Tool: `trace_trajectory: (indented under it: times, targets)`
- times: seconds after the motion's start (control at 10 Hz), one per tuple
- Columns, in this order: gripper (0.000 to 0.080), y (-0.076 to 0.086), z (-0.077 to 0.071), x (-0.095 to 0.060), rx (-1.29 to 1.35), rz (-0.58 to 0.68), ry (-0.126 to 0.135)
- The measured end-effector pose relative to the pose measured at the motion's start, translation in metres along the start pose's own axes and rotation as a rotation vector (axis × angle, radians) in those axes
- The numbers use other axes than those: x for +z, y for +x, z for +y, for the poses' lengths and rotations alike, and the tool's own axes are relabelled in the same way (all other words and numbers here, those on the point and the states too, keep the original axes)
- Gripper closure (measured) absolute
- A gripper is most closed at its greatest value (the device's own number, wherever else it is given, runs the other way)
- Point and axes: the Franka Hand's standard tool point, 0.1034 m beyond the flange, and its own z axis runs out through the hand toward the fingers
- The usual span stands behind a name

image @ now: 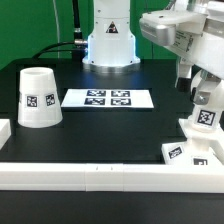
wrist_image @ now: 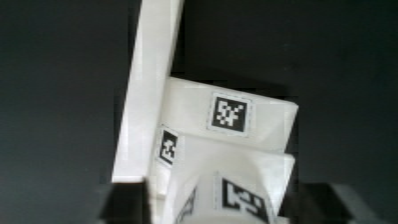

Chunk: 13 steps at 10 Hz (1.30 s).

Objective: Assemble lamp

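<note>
The white lamp base (image: pixel 184 151) lies flat at the exterior view's right, beside the front rail. The bulb (image: pixel 206 119), with a square tag, stands upright on the base. My gripper (image: pixel 201 93) comes down from above onto the bulb's top. In the wrist view the dark fingers (wrist_image: pixel 128 203) stand apart on either side of the bulb (wrist_image: pixel 235 192), with the base (wrist_image: pixel 228 113) beyond it. The gripper (wrist_image: pixel 224 208) is half open around the bulb. The tapered shade (image: pixel 38 97) stands alone, mouth down, at the exterior view's left.
The marker board (image: pixel 108 98) lies in the middle of the black table. A long white rail (image: pixel 100 176) runs along the front edge and also shows in the wrist view (wrist_image: pixel 153 90). The robot's pedestal (image: pixel 109 45) stands at the back.
</note>
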Motion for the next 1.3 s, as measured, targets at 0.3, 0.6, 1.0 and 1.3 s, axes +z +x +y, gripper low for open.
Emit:
trace_trajectory:
  times: [0.3,0.6,1.0,1.3]
  targets:
    - [0.0781,-0.002,0.000,0.000,0.205,0.000,0.001]
    - [0.0798,-0.003,0.000,0.001,0.206,0.000,0.001]
    - [0.0588,-0.006,-0.002,0.002,0.195,-0.002,0.007]
    - [0.0271,-0.012,-0.002,0.002,0.177,-0.002,0.007]
